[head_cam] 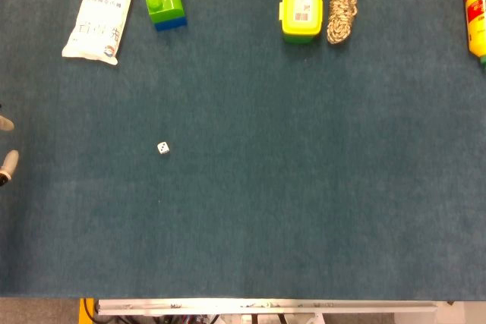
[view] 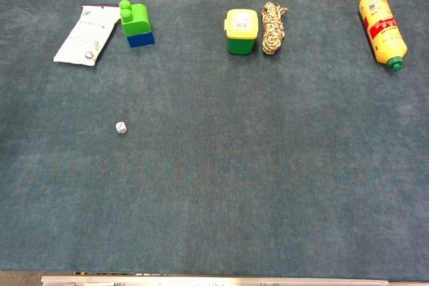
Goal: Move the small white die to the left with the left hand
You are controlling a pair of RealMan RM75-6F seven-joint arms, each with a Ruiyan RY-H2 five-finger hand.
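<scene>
A bench [head_cam: 304, 210] covered in dark teal, felt-like cloth is shown from above and from the chest, with the task judged to be at its very start: the die has not yet been touched. Along the far edge are seen a flat white pouch [head_cam: 101, 14] with blue print, a yellow bottle [view: 381, 29] with a red label and green cap laid on its side, a coil of pale braided rope [head_cam: 343, 1], a squat yellow-lidded green tub [head_cam: 302, 14] just beside the rope, and a green toy brick [head_cam: 163, 1] stacked on a blue one.

Only pale fingertips [head_cam: 7, 163] of the left hand [head_cam: 5, 146] are caught at the left border of the head view; whether they are released or clenched cannot be told, and nothing is seen grasped. The right hand is shown in neither view.

The small white die [head_cam: 163, 148], a hard cube with dark pips, is found alone on open cloth, left of centre and well apart from the far row. A reach rightward to the die is called for next, then a fine pinch, since so small and smooth a cube is likely to roll.
</scene>
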